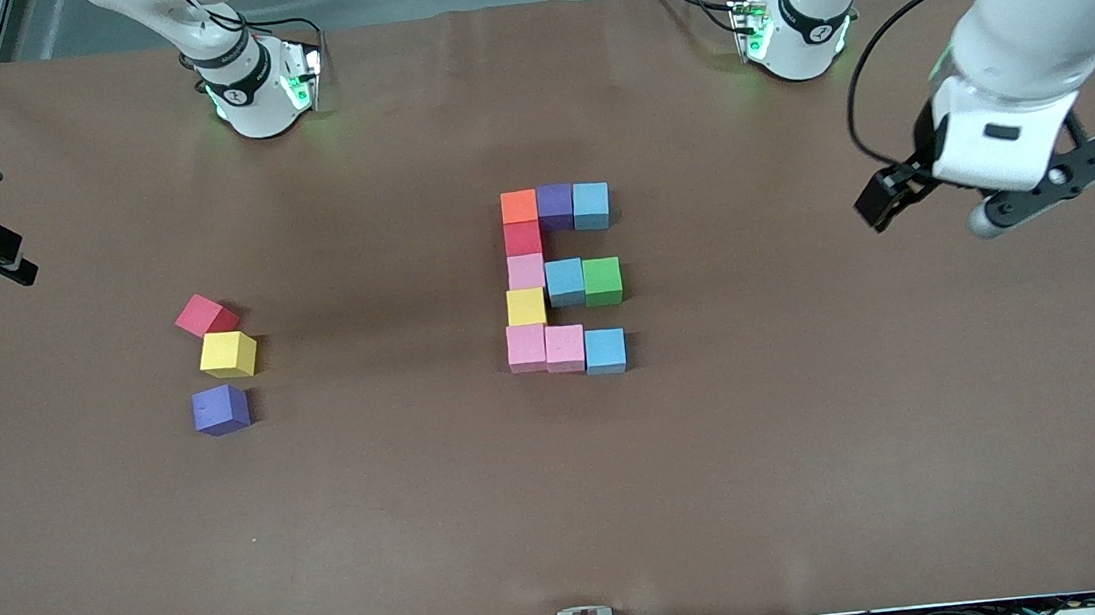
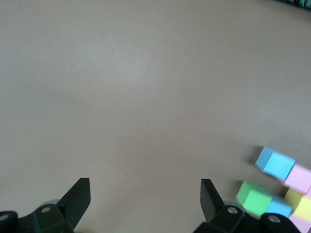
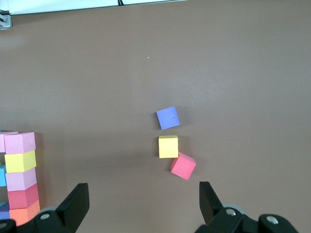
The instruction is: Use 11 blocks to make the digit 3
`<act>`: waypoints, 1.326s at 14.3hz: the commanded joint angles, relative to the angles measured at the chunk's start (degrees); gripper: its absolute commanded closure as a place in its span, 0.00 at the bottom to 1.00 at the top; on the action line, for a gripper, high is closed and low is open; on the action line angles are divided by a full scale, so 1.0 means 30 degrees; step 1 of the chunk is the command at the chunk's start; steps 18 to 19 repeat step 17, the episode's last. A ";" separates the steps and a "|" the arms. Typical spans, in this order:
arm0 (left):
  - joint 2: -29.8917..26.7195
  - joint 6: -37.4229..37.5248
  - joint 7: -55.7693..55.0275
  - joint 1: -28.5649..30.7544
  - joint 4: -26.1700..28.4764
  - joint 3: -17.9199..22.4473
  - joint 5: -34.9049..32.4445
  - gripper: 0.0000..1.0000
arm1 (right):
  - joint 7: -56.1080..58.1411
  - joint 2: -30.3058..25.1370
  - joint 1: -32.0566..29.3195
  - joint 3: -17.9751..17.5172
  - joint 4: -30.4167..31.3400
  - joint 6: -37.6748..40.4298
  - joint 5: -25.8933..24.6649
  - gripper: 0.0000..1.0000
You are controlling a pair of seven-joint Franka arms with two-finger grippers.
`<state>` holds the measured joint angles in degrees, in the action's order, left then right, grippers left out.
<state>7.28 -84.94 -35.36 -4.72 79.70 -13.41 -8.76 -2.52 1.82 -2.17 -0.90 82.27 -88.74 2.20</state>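
I see the digit 3 (image 1: 560, 281) finished mid-surface, eleven blocks touching. My left gripper (image 1: 929, 195) and right gripper (image 3: 144, 206) hang with jaws apart, empty. Next I'd just park both arms.

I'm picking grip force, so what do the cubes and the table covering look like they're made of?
The blocks look like foam or painted wood: matte, one flat colour each, no glare, slightly soft edges; which one, the look leaves open. The table covering looks like a brown matte sheet, paper or thin mat, with faint ripples along the edge by the robot bases.
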 commanded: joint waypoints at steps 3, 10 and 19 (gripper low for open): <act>-0.2364 0.0540 0.5890 0.0932 0.1847 0.1912 0.1601 0.00 | 0.0226 -0.0138 -0.0330 -0.0256 -0.0002 -0.0038 -0.0148 0.00; -0.4942 0.0074 0.8858 0.0871 0.4862 0.3414 0.3447 0.00 | 0.0255 -0.0138 -0.0301 -0.0227 -0.0031 -0.0126 -0.0148 0.00; -0.4390 -0.0016 0.8419 0.0812 0.4049 0.2918 0.2774 0.00 | 0.0255 -0.0138 -0.0301 -0.0256 -0.0031 -0.0301 -0.0148 0.00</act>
